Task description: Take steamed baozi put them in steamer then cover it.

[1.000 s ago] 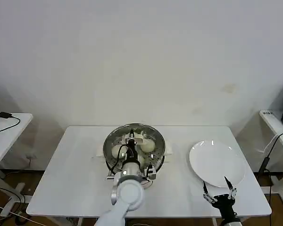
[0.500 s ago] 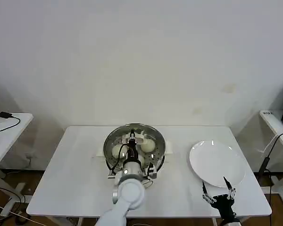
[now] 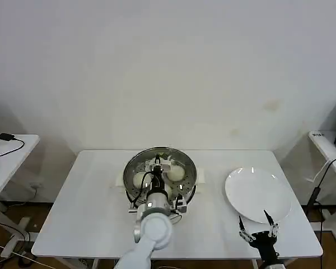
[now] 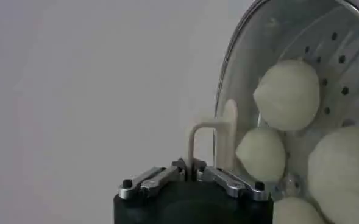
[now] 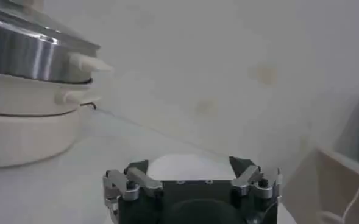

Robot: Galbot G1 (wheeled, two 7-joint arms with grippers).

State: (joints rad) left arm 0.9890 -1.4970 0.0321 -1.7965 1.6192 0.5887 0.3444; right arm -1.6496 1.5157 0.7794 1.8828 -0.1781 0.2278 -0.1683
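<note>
The steamer (image 3: 189, 186) stands mid-table, a shiny steel pot on a white base (image 5: 21, 134). The clear glass cover (image 3: 169, 157) lies over its mouth. My left gripper (image 3: 158, 166) hangs above the pot's centre, shut on the cover's cream bar handle (image 4: 192, 143). Several cream-white steamed baozi (image 3: 176, 174) sit on the perforated tray under the glass, and the left wrist view shows them close up (image 4: 287, 94). Whether the cover's rim sits fully on the pot I cannot tell. My right gripper (image 3: 259, 230) stands open and empty near the table's front right edge.
A flat white plate (image 3: 257, 194) lies bare at the right of the table, just beyond the right gripper, and shows in the right wrist view (image 5: 179, 165). Side tables (image 3: 5, 157) stand off to the left and to the right (image 3: 330, 151). A wall rises close behind.
The right gripper stays near the table's front edge. The left gripper stays on the cover's handle over the steamer.
</note>
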